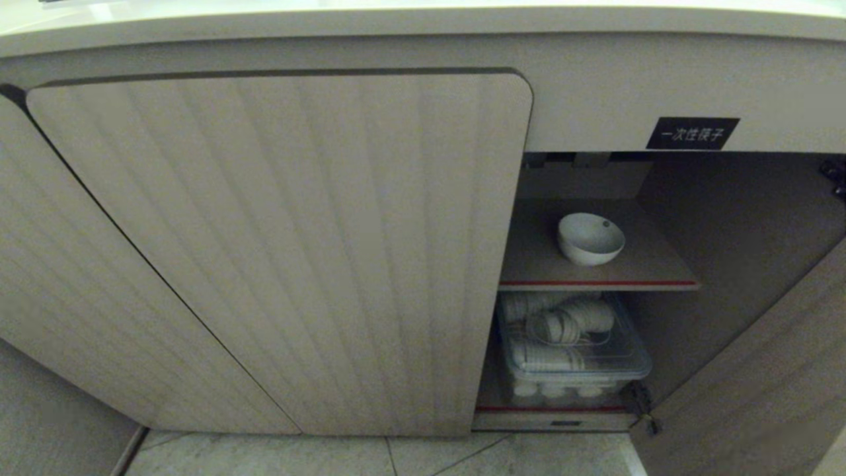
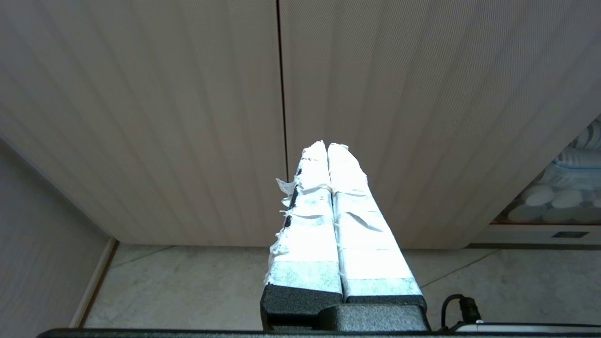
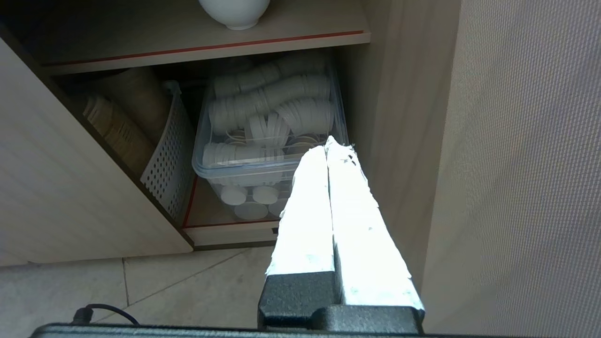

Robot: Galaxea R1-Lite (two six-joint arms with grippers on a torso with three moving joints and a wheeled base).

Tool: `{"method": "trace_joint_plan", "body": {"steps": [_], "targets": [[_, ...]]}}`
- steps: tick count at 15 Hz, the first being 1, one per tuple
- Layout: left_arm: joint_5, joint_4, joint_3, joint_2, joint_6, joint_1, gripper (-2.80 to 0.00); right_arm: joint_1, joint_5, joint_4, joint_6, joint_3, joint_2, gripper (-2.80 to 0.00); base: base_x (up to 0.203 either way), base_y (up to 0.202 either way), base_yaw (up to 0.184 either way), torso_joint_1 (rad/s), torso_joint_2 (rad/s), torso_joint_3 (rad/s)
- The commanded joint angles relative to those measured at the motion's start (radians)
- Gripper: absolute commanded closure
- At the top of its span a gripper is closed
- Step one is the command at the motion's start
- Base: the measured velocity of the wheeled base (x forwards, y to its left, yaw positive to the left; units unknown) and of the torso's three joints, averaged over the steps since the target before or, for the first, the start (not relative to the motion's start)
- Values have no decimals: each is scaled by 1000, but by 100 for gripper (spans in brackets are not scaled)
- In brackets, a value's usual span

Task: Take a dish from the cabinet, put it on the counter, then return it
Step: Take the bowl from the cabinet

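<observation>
Pressing its white-taped fingers [image 2: 310, 206] flat together, the left gripper [image 2: 327, 146] holds nothing and points at the closed ribbed door [image 2: 422, 117] above the tiled floor [image 2: 197, 281]. The right gripper [image 3: 328, 143] is likewise clamped shut and empty, aimed at a clear bin [image 3: 244, 169] of white lids on the bottom level of the cabinet [image 1: 277, 251]. The dish [image 1: 590, 238] sits upright on the red-edged shelf [image 1: 654, 271], apart from both grippers.
</observation>
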Motion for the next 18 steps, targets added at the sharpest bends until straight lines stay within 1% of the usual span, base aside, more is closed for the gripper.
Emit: {"method": "trace_joint_plan", "body": {"steps": [1,3,5,8,9,12,15,18], "targets": [[0,0,-1,0,-1,0,0,0,-1,-1,-7,0,1,0,0,0,0,0,0,0],[0,0,-1,0,-1,0,0,0,19,-5,-47,0,1,0,0,0,0,0,0,0],[0,0,0,0,-1,1,0,0,33,5,-62,-22,1,0,0,0,0,0,0,0],[0,0,-1,0,-1,1,0,0,113,50,-65,-136,77,0,0,0,0,0,0,0],[0,0,1,0,-1,0,0,1,123,54,-67,-161,121,0,0,0,0,0,0,0],[0,0,-1,0,-1,0,0,11,133,30,-71,-239,333,0,0,0,0,0,0,0],[0,0,1,0,-1,0,0,67,136,-57,-83,-291,547,0,0,0,0,0,0,0],[0,0,0,0,-1,1,0,95,138,-118,-98,-329,752,0,0,0,0,0,0,0]]}}
